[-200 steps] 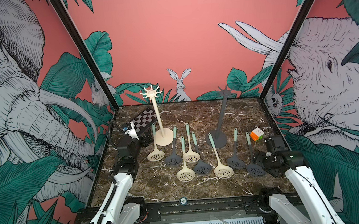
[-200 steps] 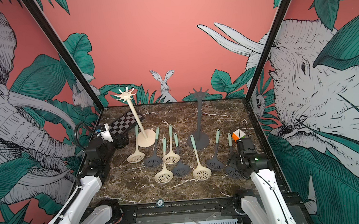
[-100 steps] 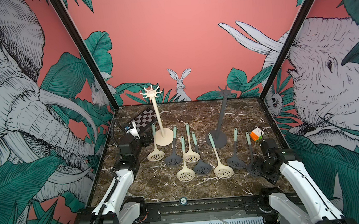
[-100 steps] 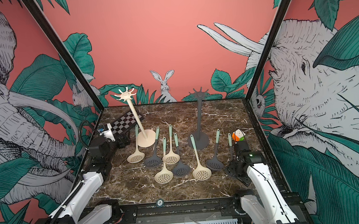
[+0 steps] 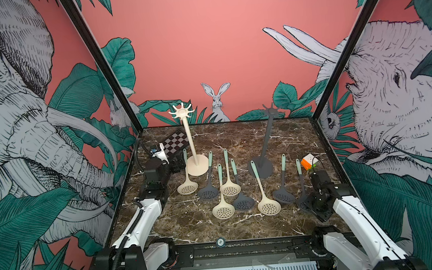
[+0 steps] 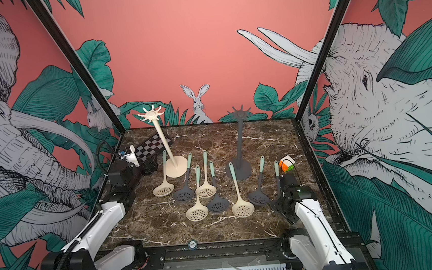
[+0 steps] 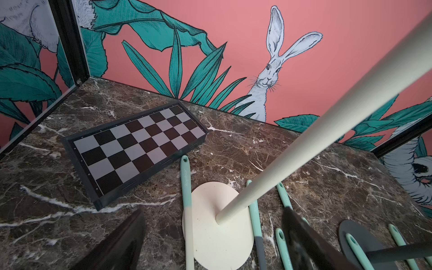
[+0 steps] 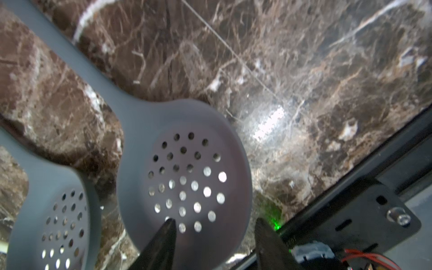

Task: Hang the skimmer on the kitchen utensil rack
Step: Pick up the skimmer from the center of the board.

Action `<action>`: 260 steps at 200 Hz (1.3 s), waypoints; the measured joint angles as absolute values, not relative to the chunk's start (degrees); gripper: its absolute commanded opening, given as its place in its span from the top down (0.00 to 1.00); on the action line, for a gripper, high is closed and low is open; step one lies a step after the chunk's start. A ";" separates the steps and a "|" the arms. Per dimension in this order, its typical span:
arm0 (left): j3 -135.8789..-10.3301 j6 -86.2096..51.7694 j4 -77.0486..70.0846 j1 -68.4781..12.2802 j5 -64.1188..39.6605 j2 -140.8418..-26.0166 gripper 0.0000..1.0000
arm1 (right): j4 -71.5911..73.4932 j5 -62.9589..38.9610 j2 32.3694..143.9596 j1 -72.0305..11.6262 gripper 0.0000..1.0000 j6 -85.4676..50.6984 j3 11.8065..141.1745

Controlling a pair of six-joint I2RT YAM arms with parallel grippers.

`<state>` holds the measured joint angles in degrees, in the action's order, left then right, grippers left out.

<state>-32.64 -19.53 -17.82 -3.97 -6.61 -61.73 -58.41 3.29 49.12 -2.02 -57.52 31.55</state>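
Several skimmers, cream or grey with mint handles, lie flat on the marble table. The grey skimmer point(image 5: 299, 171) farthest right has its perforated bowl point(image 8: 187, 177) under my right gripper point(image 8: 214, 224). The jaws stand apart, one fingertip point(image 8: 169, 225) over the bowl and the other outside its rim. A cream utensil rack point(image 5: 191, 148) and a grey utensil rack point(image 5: 265, 142) stand upright with nothing on their hooks. My left gripper point(image 7: 212, 211) is open and empty beside the cream rack's base point(image 7: 219, 243).
A folded chessboard point(image 5: 176, 145) lies at the back left, and a colour cube point(image 5: 308, 161) sits near the right wall. A second grey skimmer point(image 8: 53, 222) lies right beside the one under my right gripper. The black front rail point(image 8: 350, 198) runs close to that gripper.
My right arm has swung and dropped low over the bowl of the far-right grey skimmer. The left arm has barely shifted.
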 measured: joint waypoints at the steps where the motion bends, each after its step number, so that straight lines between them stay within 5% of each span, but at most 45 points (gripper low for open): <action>1: -32.64 -19.53 -17.82 -3.97 -6.61 -61.76 0.08 | -58.22 3.38 48.99 -2.02 0.54 -57.69 31.42; 34: -32.64 -19.53 -17.82 -3.97 -6.46 -61.73 0.08 | -55.02 4.58 46.44 -2.02 0.70 -60.12 28.58; 154: -32.64 -20.05 -16.86 -3.97 -6.17 -60.88 0.08 | -54.54 5.34 37.10 -1.93 0.97 -62.98 27.38; 260: -34.30 -20.16 -15.40 -3.97 -6.20 -59.44 0.08 | -57.82 8.14 32.08 -1.93 1.00 -60.93 37.28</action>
<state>-34.30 -20.16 -15.40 -3.97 -6.20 -59.44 -57.82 8.14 32.08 -1.93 -60.93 37.28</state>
